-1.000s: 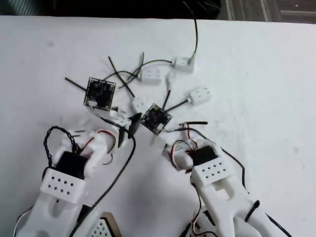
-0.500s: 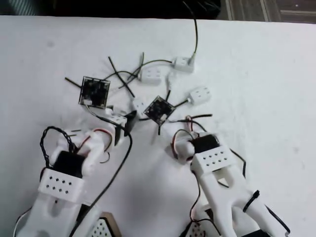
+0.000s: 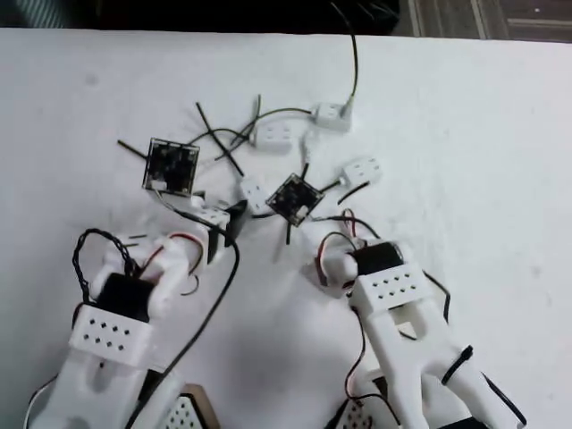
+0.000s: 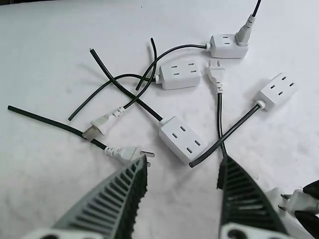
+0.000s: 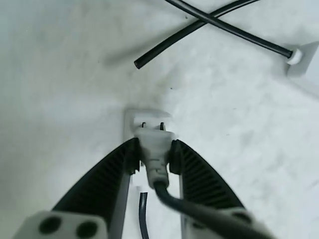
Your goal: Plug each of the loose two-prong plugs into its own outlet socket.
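My left gripper (image 4: 182, 161) stands open over the table, one fingertip beside a loose white plug (image 4: 127, 153) and a white outlet socket (image 4: 182, 138) just ahead between the fingers. Two more loose plugs (image 4: 99, 125) (image 4: 216, 74) lie on short black cords. Other sockets (image 4: 178, 74) (image 4: 276, 91) lie farther off, and one (image 4: 227, 46) has a plug in it. My right gripper (image 5: 153, 143) is shut on a white plug (image 5: 152, 144), prongs forward. A small white block (image 5: 147, 117) sits just past the prongs; I cannot tell if they touch.
Black cord stubs (image 3: 219, 138) cross each other among the sockets on the white table (image 3: 465, 125). A long cord (image 3: 353, 54) runs off the far edge. The left arm (image 3: 125, 304) and right arm (image 3: 393, 295) stand side by side near the front.
The right arm has swung to the right and a little farther from the front edge, carrying its plug. The left arm shifted slightly left a second ago and has since kept still.
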